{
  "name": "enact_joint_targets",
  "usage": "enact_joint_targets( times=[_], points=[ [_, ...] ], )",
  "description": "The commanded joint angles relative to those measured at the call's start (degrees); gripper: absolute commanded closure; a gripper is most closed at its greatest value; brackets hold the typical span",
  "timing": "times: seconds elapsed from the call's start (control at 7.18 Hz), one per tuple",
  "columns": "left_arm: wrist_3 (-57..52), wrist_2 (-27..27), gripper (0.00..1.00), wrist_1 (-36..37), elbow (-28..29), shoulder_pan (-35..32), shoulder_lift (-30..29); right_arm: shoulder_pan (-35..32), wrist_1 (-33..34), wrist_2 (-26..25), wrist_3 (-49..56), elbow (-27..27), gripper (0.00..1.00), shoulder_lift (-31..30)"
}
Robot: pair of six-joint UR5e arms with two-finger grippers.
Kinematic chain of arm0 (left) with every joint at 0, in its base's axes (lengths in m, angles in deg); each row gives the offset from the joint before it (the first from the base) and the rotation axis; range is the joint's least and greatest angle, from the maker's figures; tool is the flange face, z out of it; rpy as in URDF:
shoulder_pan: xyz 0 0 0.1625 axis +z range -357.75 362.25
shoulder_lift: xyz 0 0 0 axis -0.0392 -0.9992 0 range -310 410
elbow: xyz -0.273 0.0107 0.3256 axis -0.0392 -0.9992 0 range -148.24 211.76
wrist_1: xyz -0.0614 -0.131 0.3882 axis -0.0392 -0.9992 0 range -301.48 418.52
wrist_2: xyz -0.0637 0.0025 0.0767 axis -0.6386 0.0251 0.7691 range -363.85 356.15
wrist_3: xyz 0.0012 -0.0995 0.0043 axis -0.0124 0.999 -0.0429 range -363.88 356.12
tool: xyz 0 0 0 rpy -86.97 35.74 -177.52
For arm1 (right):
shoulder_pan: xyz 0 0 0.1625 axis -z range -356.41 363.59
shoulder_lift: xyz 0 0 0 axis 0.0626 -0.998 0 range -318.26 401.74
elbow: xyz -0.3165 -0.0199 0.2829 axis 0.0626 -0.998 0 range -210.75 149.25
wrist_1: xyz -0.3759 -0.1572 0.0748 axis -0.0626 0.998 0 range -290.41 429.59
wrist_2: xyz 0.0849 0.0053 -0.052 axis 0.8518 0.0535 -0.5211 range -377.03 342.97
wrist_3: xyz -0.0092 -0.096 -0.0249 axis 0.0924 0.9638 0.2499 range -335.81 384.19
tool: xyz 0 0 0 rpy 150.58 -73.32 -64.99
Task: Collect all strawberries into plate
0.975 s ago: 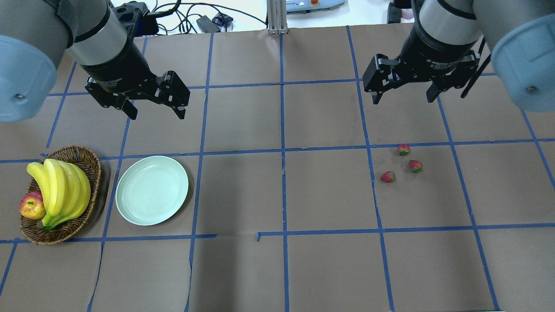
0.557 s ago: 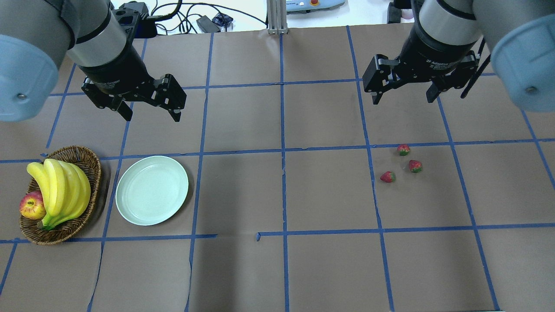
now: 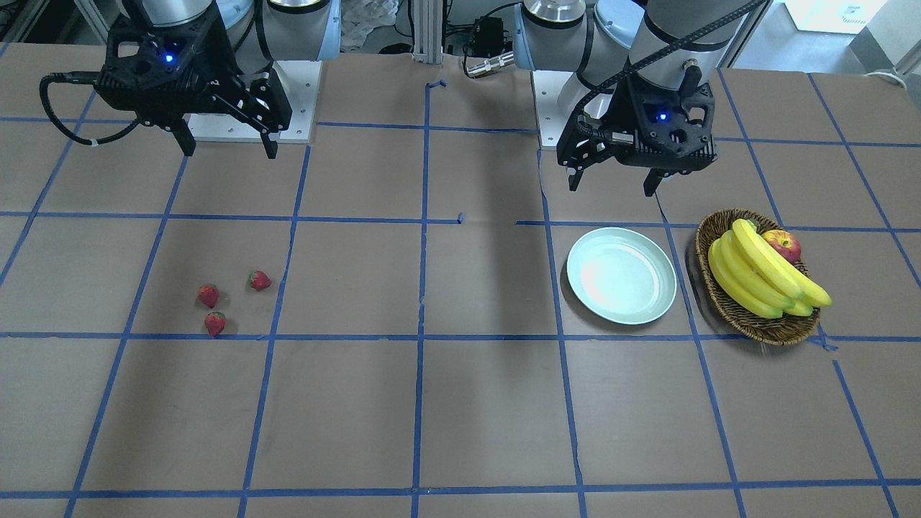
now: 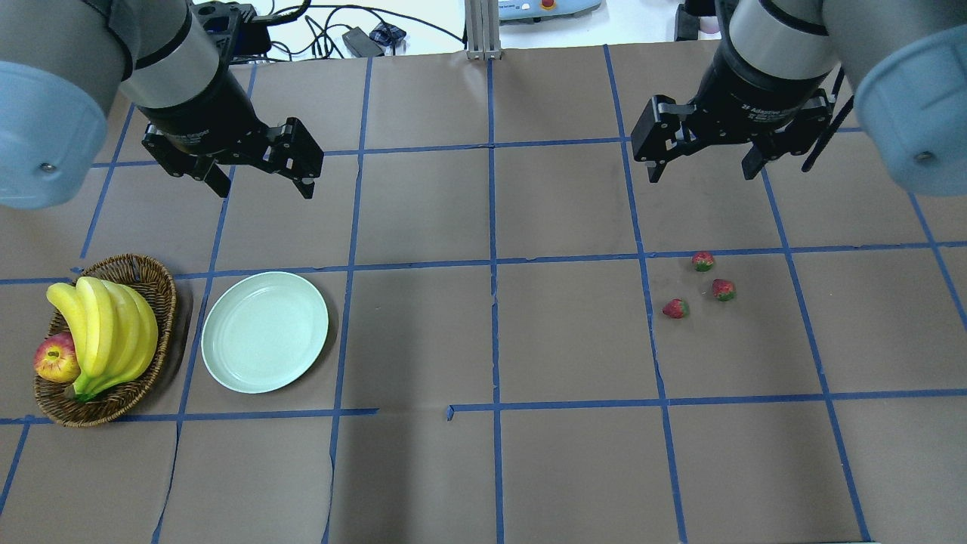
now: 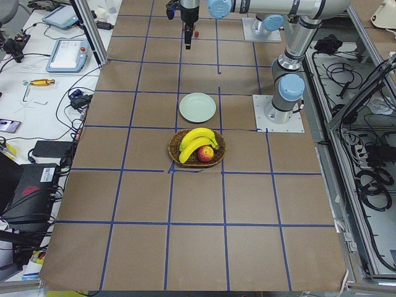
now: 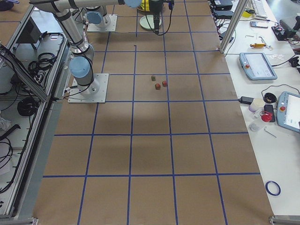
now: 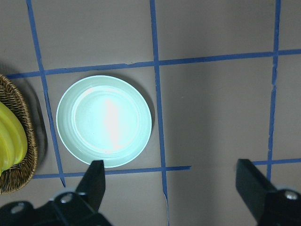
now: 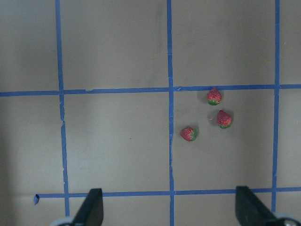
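Three small red strawberries lie close together on the table's right half: one (image 4: 703, 261), one (image 4: 724, 289) and one (image 4: 675, 308). They also show in the front view (image 3: 215, 324) and in the right wrist view (image 8: 214, 96). The pale mint-green plate (image 4: 264, 332) sits empty on the left, also in the left wrist view (image 7: 104, 121). My left gripper (image 4: 261, 186) is open and empty, high above the table behind the plate. My right gripper (image 4: 701, 169) is open and empty, high behind the strawberries.
A brown wicker basket (image 4: 105, 408) with a bunch of bananas (image 4: 106, 332) and a red-yellow apple (image 4: 57, 359) stands left of the plate. Blue tape lines grid the brown table cover. Cables and devices lie beyond the far edge.
My left gripper has drawn back a little toward the far edge, away from the plate. The right gripper, strawberries and plate have not moved.
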Motion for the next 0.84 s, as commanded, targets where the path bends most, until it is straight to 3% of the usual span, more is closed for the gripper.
enact_joint_targets(
  times=[0.0, 0.28, 0.7],
  points=[
    [-0.1, -1.4, 0.0, 1.1, -0.4, -0.1, 0.1, 0.0, 0.0, 0.0, 0.1, 0.0, 0.0, 0.0],
    [-0.2, -1.5, 0.0, 1.1, -0.3, -0.1, 0.1, 0.1, 0.2, -0.1, 0.2, 0.3, 0.0, 0.1],
    [-0.1, -1.5, 0.0, 0.8, -0.4, -0.1, 0.1, 5.3, 0.8, 0.1, 1.8, 1.0, 0.0, 6.0]
  ],
)
